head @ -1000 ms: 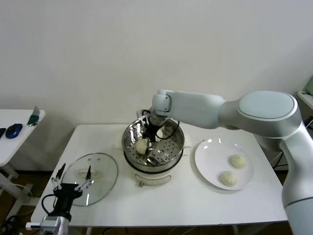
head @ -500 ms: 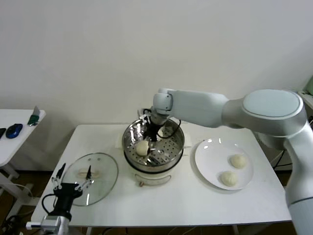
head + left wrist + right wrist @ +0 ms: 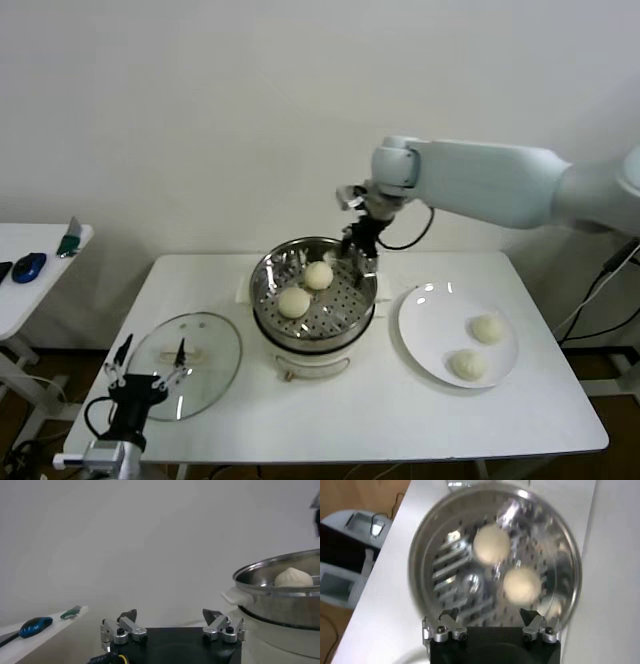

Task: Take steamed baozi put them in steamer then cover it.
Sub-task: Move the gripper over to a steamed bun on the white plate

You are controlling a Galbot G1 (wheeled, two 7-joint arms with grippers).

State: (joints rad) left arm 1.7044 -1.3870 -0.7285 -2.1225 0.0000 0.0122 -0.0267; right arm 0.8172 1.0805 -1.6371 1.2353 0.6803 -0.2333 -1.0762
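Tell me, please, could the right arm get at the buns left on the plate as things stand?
Probably yes. The right gripper is open and empty above the steamer's far rim, and the two buns lie uncovered on the plate with nothing between.

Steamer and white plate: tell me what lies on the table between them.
Nothing: in the head view, only bare tabletop separates the steamer from the white plate. The open right gripper hangs above the steamer's far rim.

Two baozi [image 3: 491, 543] sit in the steamer [image 3: 430, 560] below the open, empty right end effector [image 3: 491, 623].
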